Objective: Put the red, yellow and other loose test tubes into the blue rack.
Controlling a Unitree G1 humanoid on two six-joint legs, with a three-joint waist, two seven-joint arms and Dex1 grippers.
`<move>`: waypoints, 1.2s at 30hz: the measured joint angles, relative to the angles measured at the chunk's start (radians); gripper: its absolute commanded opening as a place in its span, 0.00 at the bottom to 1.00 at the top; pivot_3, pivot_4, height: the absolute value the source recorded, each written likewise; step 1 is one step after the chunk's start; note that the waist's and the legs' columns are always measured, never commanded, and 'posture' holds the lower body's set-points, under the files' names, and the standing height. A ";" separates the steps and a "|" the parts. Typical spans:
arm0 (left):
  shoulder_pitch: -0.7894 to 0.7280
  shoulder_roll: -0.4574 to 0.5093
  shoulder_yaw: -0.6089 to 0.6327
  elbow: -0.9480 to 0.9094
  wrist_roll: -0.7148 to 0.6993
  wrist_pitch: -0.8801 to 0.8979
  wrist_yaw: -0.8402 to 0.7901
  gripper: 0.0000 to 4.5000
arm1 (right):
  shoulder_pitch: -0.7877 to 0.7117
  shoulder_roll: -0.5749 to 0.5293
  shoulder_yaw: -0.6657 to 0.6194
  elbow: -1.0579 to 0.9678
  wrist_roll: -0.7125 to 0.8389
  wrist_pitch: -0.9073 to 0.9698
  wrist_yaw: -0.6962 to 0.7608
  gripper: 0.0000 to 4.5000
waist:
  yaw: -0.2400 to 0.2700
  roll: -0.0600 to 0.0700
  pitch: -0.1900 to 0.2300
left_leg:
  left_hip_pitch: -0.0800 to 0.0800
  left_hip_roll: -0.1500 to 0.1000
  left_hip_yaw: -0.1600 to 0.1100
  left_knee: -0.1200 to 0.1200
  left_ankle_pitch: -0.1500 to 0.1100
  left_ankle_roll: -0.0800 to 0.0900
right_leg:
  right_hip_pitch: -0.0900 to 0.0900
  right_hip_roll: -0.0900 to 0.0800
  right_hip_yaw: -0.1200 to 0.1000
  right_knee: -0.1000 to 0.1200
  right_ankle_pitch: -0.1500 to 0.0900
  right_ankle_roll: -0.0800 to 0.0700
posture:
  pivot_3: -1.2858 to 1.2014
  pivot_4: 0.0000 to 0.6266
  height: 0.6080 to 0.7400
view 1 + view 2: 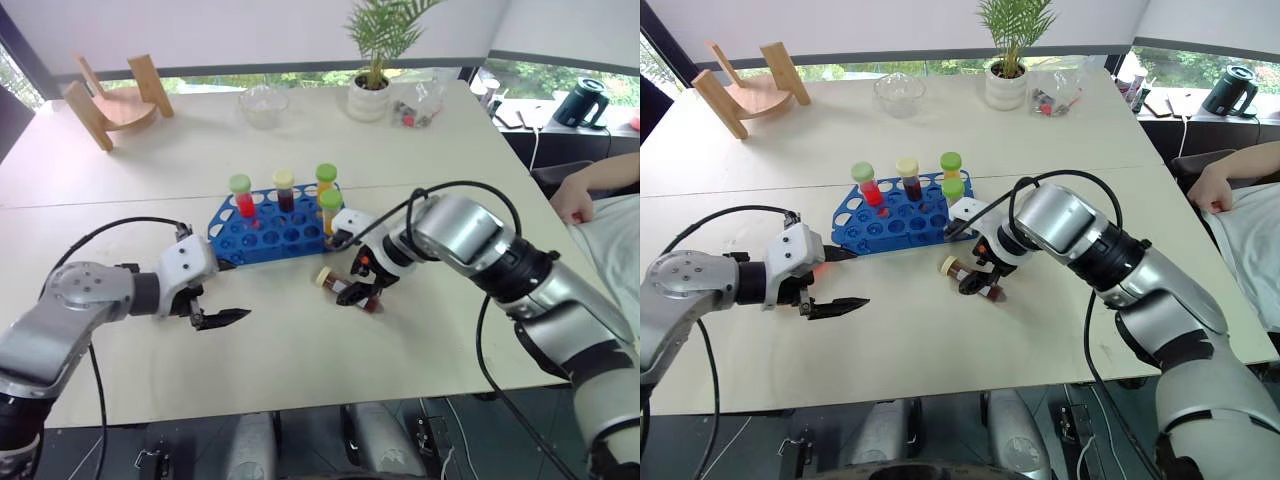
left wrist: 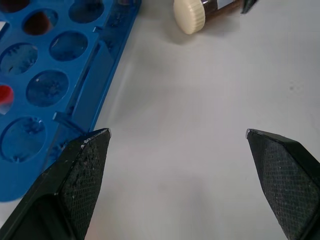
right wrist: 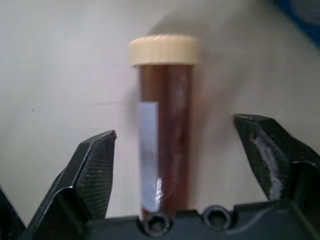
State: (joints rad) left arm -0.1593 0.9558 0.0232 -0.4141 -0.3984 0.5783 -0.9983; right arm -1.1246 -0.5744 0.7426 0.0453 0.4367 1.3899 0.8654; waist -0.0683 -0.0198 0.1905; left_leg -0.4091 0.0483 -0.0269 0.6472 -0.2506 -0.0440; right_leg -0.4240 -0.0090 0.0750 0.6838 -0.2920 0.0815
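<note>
The blue rack point(image 1: 262, 238) stands mid-table with several capped tubes upright in it: a red one point(image 1: 241, 197), a dark one point(image 1: 284, 189), an orange one point(image 1: 326, 179) and a yellow one point(image 1: 330, 210). In front of the rack's right end, a loose test tube point(image 3: 165, 125) with a cream cap and dark red-brown liquid lies flat on the table. My right gripper point(image 1: 358, 291) points down over it, open, one finger on either side and neither touching. Open and empty, my left gripper point(image 2: 177, 132) hovers low by the rack's front left corner.
A wooden stand point(image 1: 110, 95), a glass bowl point(image 1: 263, 104), a potted plant point(image 1: 371, 92) and a clear bag point(image 1: 415, 105) sit along the table's far side. A person's arm point(image 1: 600, 182) rests at the right edge. On the near table at the left, a loose red tube lies mostly hidden by my left gripper.
</note>
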 measured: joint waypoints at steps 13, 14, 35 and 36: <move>0.015 -0.026 -0.008 -0.010 0.016 -0.001 0.038 1.00 | -0.015 0.038 0.042 0.033 -0.052 -0.004 0.044 0.18 | 0.000 0.000 0.000 | -0.001 0.000 0.000 0.000 0.000 0.000 | 0.000 0.000 0.000 0.000 0.000 0.000 | 0.52 0.24 1.00; 0.015 -0.026 -0.008 -0.009 0.016 -0.002 0.038 1.00 | -0.012 0.037 0.038 0.027 -0.052 -0.002 0.043 0.18 | 0.001 0.000 0.000 | -0.001 0.000 0.000 0.000 0.000 0.000 | 0.000 0.000 0.000 0.000 0.000 0.000 | 0.52 0.24 1.00; -0.183 0.148 0.202 0.326 -0.139 0.062 -0.178 1.00 | 0.563 0.672 -0.522 -0.216 -0.258 -1.086 -0.577 0.18 | 0.000 -0.001 0.000 | -0.001 -0.001 -0.001 -0.002 0.002 -0.004 | -0.001 -0.001 -0.001 0.000 0.000 0.000 | 0.52 0.24 1.00; -0.193 0.151 0.193 0.329 -0.135 0.062 -0.183 1.00 | 0.568 0.684 -0.518 -0.176 -0.286 -1.130 -0.608 0.18 | 0.000 -0.001 0.000 | -0.001 -0.001 -0.001 -0.003 0.002 -0.004 | -0.001 0.000 -0.001 0.000 0.000 0.000 | 0.52 0.24 1.00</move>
State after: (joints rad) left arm -0.3525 1.1072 0.2158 -0.0851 -0.5337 0.6408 -1.1815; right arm -0.5568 0.1095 0.2242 -0.1311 0.1502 0.2595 0.2569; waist -0.0685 -0.0209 0.1905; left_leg -0.4105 0.0478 -0.0279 0.6446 -0.2483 -0.0483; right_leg -0.4253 -0.0094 0.0740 0.6841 -0.2919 0.0816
